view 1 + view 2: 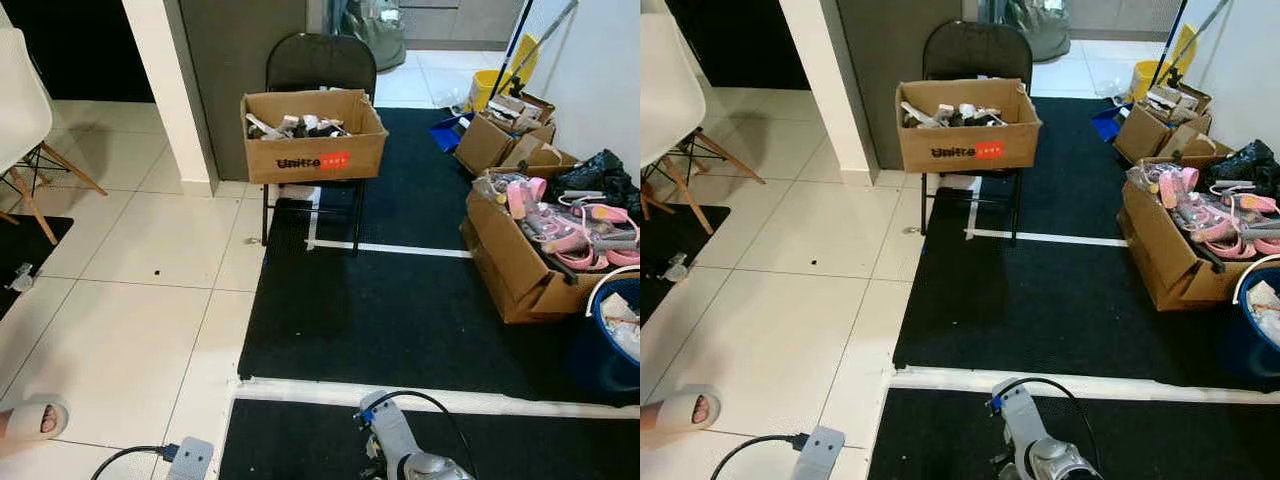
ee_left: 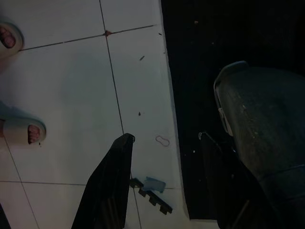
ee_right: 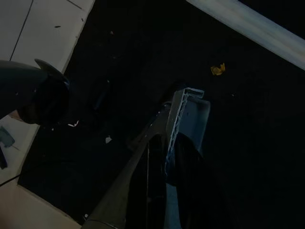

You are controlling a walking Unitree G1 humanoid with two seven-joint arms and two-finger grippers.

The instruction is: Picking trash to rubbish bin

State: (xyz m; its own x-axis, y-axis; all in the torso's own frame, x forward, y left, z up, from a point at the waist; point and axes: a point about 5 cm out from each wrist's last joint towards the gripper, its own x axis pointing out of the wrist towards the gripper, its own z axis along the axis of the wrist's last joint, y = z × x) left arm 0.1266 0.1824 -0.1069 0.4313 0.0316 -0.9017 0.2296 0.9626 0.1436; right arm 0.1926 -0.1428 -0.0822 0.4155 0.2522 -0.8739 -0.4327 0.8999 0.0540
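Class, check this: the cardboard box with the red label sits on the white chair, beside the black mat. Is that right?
Not quite. The cardboard box with the red label sits on the black folding chair, as the left eye view shows. The white chair stands apart, off to the left on the tiles.

Left claw (image 2: 164,138) with fingers spread, right claw (image 3: 183,102) with fingers together, both hanging low.

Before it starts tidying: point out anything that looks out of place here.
A cardboard box full of clutter sits on the seat of a folding chair, an odd perch. On the black mat lies a small yellow scrap, and a crumpled bit lies on the dark rug near the white chair.
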